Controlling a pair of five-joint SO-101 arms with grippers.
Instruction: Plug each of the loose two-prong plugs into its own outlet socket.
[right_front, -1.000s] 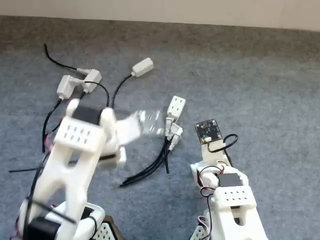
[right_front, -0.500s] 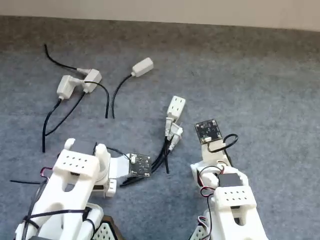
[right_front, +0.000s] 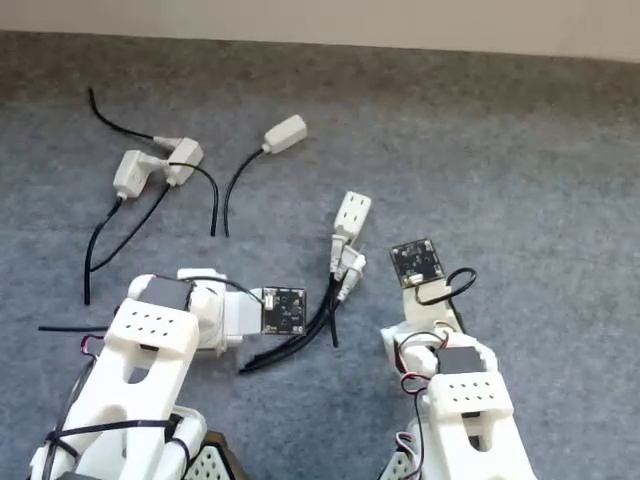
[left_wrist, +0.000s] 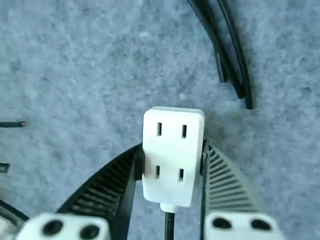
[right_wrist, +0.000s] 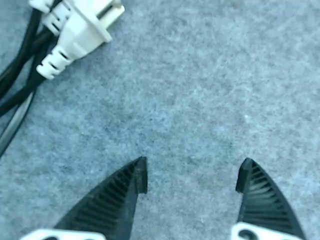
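Over the last second the left arm has come down at the lower left of the high view, and its wrist now sits low beside the bundle of black cords (right_front: 300, 340). The right arm and the loose pieces have not shifted.

The left gripper (left_wrist: 172, 150) is clamped on a white four-slot plastic socket block (left_wrist: 173, 131), one ribbed black jaw against each narrow side. The block's slotted face looks straight up at the wrist camera. Its long axis runs along the gripper's reach, and its black cord leaves from the end nearest the wrist.

The block looks light and rigid. Its smooth sides could slip, and the stiff cord may tug it round. The side-face hold suits it, since it leaves every slot free.

The right gripper (right_wrist: 192, 172) hangs with jaws spread over bare grey carpet (right_wrist: 210, 90). A white two-prong plug with a ribbed collar (right_wrist: 75, 30) lies near it, untouched. In the high view this plug (right_front: 348, 265) sits just below centre, under a second white socket block (right_front: 352, 212). Its long axis slants with the cord trailing to the lower left, so the prong end probably faces the upper right, though the prongs are too small to make out. It is best taken across the hard body, not the soft collar.
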